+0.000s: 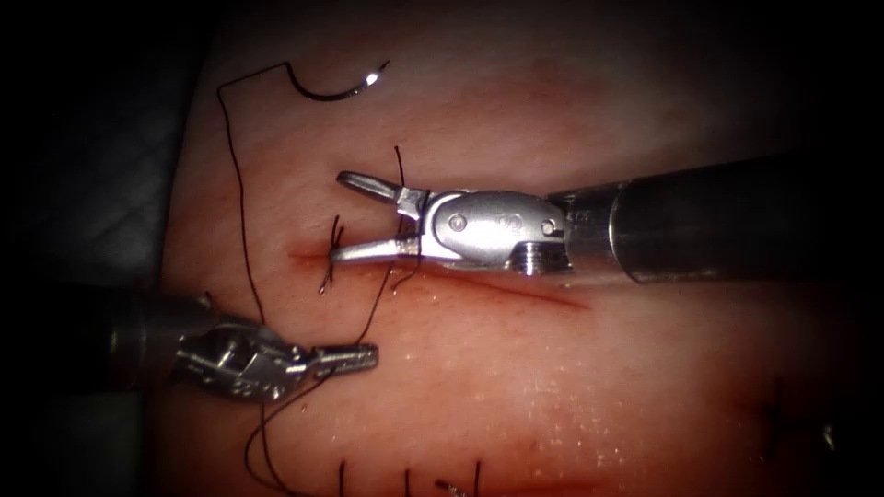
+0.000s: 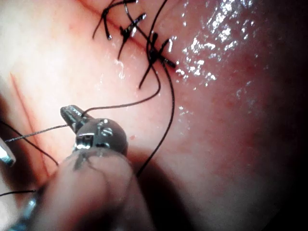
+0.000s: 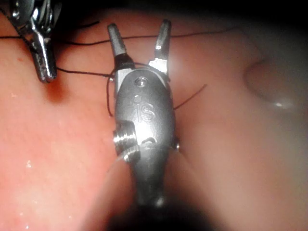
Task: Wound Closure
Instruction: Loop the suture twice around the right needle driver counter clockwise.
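Left tool (image 1: 354,357) level, clamping thread (image 1: 241,198)

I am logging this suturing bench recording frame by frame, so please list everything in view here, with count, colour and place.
tissue: one piece, pink, under everything.
cut: two, red lines, one across the middle, partly under the right tool, the other at the lower edge.
needle: one, dark and curved, lying free on the tissue above the middle cut, not in it, held by neither tool.
thread: one long dark strand, from the needle down the left side to the left tool.
stitch: one, dark, at the middle cut's left end.
cut thread ends: several, dark, along the lower edge.
left tool: one, silver, below the middle cut, jaws shut on the thread.
right tool: one, silver, over the middle cut, jaws open, holding nothing.
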